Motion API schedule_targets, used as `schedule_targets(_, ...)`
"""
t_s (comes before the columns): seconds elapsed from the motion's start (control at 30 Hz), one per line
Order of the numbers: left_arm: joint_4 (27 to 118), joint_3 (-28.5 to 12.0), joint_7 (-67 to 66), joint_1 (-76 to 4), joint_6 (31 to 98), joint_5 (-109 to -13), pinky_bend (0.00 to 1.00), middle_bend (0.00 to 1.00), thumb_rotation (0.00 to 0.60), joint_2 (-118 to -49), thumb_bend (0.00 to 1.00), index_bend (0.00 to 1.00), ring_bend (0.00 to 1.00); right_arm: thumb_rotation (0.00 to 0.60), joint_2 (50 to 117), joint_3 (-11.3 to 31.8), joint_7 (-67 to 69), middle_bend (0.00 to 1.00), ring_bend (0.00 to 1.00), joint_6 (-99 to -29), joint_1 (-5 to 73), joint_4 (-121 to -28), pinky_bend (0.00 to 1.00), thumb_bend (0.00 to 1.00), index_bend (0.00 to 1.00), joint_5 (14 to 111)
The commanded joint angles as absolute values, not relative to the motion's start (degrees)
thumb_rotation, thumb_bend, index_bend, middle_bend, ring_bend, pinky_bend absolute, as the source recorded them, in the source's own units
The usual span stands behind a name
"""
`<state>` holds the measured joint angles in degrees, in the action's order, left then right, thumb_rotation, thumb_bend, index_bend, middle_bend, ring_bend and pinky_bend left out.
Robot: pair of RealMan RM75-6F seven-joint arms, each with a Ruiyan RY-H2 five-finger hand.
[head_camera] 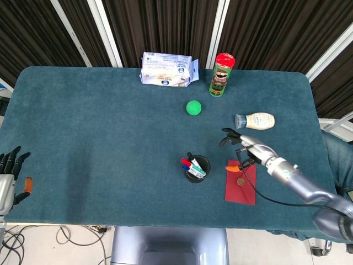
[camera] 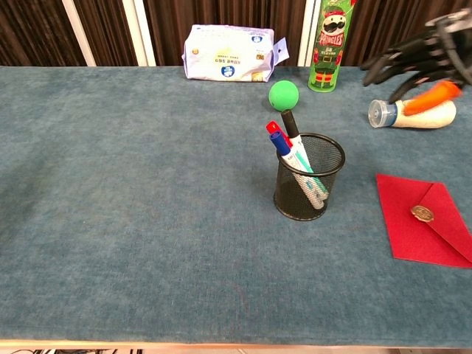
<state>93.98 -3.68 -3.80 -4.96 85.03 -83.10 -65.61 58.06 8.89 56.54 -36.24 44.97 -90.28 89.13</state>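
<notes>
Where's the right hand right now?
The right hand hangs open above the table, right of centre in the head view, between the white bottle and the red envelope, right of the pen cup.

The whole surface (head_camera: 99, 138) is seen steeply from above in the head view. It is viewed low and near from the front edge in the chest view. The pen cup (head_camera: 197, 168) at mid-frame is shared by both.
</notes>
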Motion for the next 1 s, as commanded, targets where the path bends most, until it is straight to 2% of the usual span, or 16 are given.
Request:
schedule_targets(0.03, 93.98, -3.73, -3.6, -4.96, 84.93, -82.91, 0.02, 0.01, 0.6, -65.58, 0.52, 0.12, 0.04, 0.6, 61.99, 10.93, 54.49, 0.0, 0.1, -33.11, 47.51, -87.68, 0.2, 0.3, 0.37, 84.32)
schedule_targets(0.17, 94.18, -3.68, -3.53, -5.01, 84.59, -82.64, 0.02, 0.01, 0.6, -65.49, 0.52, 0.12, 0.04, 0.6, 65.52, 12.55, 49.33, 0.0, 0.1, -29.37, 50.57, -87.4, 0.2, 0.34, 0.37, 77.27)
schedule_targets(0.47, 94.31, -3.67, -3.26, -5.1, 84.32, -82.45, 0.02, 0.01, 0.6, -65.39, 0.52, 0.12, 0.04, 0.6, 68.55, 13.34, 37.23, 0.0, 0.11, -28.21, 53.74, -89.42, 0.2, 0.35, 0.4, 65.71)
schedule_targets(0.6, 94.32, -3.74, -3.05, -5.08, 84.32, -82.29, 0.02, 0.01, 0.6, -65.34, 0.52, 0.12, 0.04, 0.6, 69.54, 13.1, 33.38, 0.0, 0.11, -28.36, 54.6, -90.01, 0.2, 0.36, 0.43, 62.04)
schedule_targets(1.0, 94.51, -3.87, -3.04, -5.16, 84.0, -81.69, 0.02, 0.01, 0.6, -65.26, 0.52, 0.12, 0.04, 0.6, 71.36, 13.96, 28.17, 0.0, 0.1, -28.2, 55.97, -90.13, 0.2, 0.41, 0.46, 55.7)
